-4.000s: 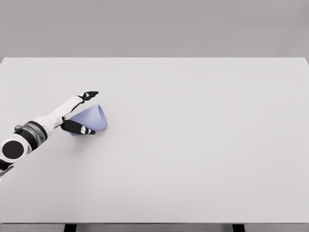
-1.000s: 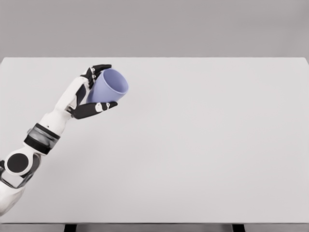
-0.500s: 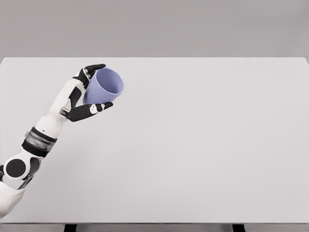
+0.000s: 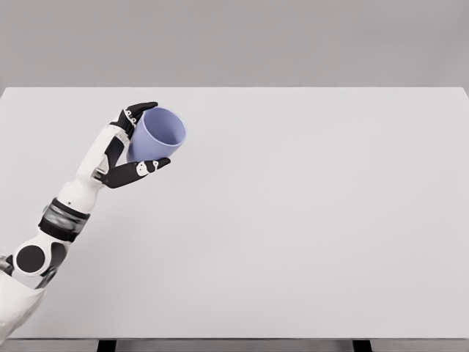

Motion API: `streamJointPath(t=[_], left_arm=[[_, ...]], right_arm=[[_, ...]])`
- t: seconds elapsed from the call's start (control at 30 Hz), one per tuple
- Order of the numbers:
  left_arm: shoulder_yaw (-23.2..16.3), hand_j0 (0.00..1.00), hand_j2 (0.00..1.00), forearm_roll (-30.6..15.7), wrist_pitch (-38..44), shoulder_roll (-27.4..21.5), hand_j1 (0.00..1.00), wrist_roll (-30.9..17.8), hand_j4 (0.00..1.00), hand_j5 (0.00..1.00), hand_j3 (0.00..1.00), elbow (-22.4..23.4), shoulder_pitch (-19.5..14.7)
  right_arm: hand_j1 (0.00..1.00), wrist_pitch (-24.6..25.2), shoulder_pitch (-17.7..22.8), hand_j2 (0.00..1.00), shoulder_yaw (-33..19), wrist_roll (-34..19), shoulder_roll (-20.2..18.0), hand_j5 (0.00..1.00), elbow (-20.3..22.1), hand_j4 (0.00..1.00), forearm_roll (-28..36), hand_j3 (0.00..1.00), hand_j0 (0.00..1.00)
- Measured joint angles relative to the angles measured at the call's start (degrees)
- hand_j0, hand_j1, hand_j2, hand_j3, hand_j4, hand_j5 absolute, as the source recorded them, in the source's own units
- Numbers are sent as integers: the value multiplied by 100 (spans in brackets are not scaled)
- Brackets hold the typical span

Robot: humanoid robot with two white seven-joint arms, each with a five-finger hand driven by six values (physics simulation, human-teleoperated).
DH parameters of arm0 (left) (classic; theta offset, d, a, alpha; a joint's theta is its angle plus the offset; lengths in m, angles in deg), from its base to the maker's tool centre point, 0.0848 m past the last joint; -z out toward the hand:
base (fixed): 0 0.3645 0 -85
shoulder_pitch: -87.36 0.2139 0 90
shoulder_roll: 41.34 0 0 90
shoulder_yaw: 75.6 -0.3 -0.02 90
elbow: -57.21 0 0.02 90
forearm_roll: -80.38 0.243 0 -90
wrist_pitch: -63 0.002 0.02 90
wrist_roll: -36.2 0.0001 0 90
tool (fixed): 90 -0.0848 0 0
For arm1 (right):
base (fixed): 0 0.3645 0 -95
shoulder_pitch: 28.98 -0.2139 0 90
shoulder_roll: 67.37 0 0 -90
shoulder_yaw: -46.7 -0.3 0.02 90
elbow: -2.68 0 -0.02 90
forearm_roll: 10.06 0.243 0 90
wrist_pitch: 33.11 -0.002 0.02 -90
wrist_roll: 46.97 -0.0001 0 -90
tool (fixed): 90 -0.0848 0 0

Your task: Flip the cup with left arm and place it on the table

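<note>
A pale blue cup (image 4: 156, 136) is held above the white table (image 4: 293, 205) at the left, tilted with its open mouth facing up and to the right. My left hand (image 4: 138, 141) is shut on it: black fingers curl over the far rim and the thumb (image 4: 139, 171) presses the near side. The white left arm rises from the lower left corner. The cup's base is hidden behind the hand.
The table's far edge runs along the top third, its front edge along the bottom with two dark legs (image 4: 106, 345) showing beneath. A plain grey wall stands behind.
Four seconds ago the cup lay on its side on the table in my hand. It has been lifted and turned mouth-up; over the last second it drifted slightly left.
</note>
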Motion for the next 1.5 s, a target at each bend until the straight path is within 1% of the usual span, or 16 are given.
streamJointPath(t=[0.3, 0.67, 0.93, 1.3, 1.5], left_arm=[[-13, 73, 73, -3, -423, 98, 73, -7, 73, 73, 73, 240, 0], [-53, 73, 73, -33, -453, 268, 73, -11, 73, 73, 73, 546, 53], [-45, 74, 74, -54, -480, 357, 74, -10, 74, 74, 74, 600, 167], [-28, 74, 74, -580, -586, 450, 74, -2, 74, 74, 74, 602, 220], [-27, 75, 75, -776, -582, 506, 75, -2, 75, 75, 75, 602, 299]], right_arm=[[100, 0, 9, 100, 0, 0, 0, 100, 0, 100, 0, 100, 100], [100, 0, 9, 100, 0, 0, 0, 100, 0, 100, 0, 100, 100], [100, 0, 0, 100, 0, 0, 0, 100, 0, 100, 0, 100, 100], [100, 0, 0, 100, 0, 0, 0, 100, 0, 100, 0, 100, 100], [100, 0, 0, 100, 0, 0, 0, 100, 0, 100, 0, 100, 100]])
